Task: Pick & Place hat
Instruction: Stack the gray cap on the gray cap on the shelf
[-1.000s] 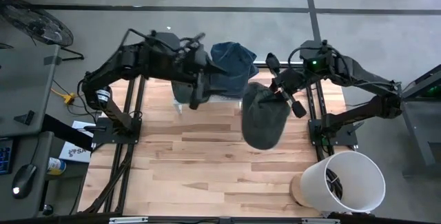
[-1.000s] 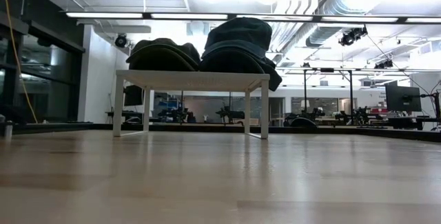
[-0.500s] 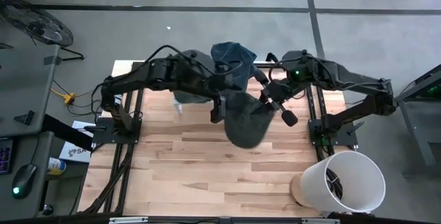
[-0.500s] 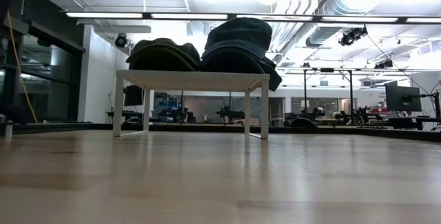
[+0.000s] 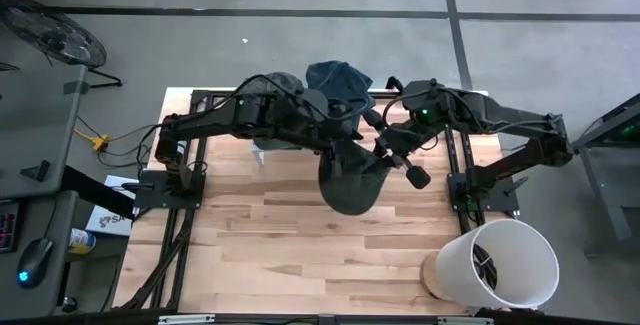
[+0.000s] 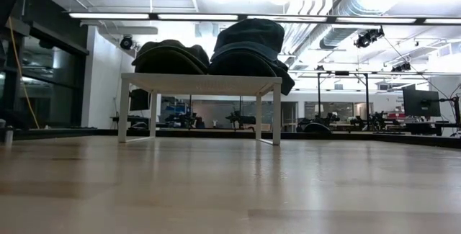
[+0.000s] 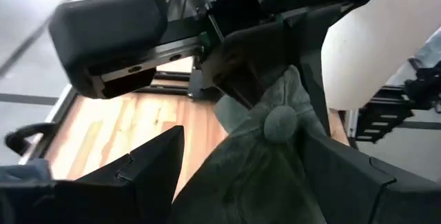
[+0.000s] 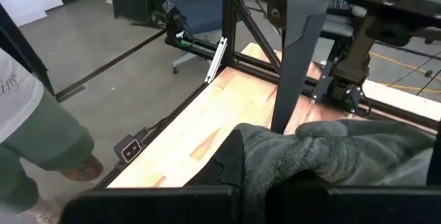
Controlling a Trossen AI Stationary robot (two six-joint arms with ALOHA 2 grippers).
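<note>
A dark grey-green hat (image 5: 347, 180) with a top button (image 7: 279, 123) hangs in the air over the middle of the wooden table (image 5: 260, 255). My right gripper (image 5: 380, 155) is shut on it from the table's right. My left gripper (image 5: 333, 147) has come in from the left and is open, with one finger (image 7: 141, 172) on each side of the hat (image 7: 255, 176). The hat's fabric also shows in the right wrist view (image 8: 331, 155). My right gripper pinches the hat's crown fabric (image 7: 242, 79) between its two fingers, close beside the top button. The fingers come from the table's right, slanting down. The hat hangs below them, clear of the table. My left gripper: I cannot tell whether its fingers touch the hat.
A small white stand (image 6: 198, 83) at the table's far side carries more hats, among them a blue one (image 5: 338, 83) and two dark ones (image 6: 248, 43). A white bucket (image 5: 500, 265) stands at the near right corner. A person's legs (image 8: 34, 141) show beside the table.
My right gripper has carried the hanging hat toward the table's left and toward its near edge. My left gripper has swung toward the table's right and reached the hat, its fingers now on either side of it.
</note>
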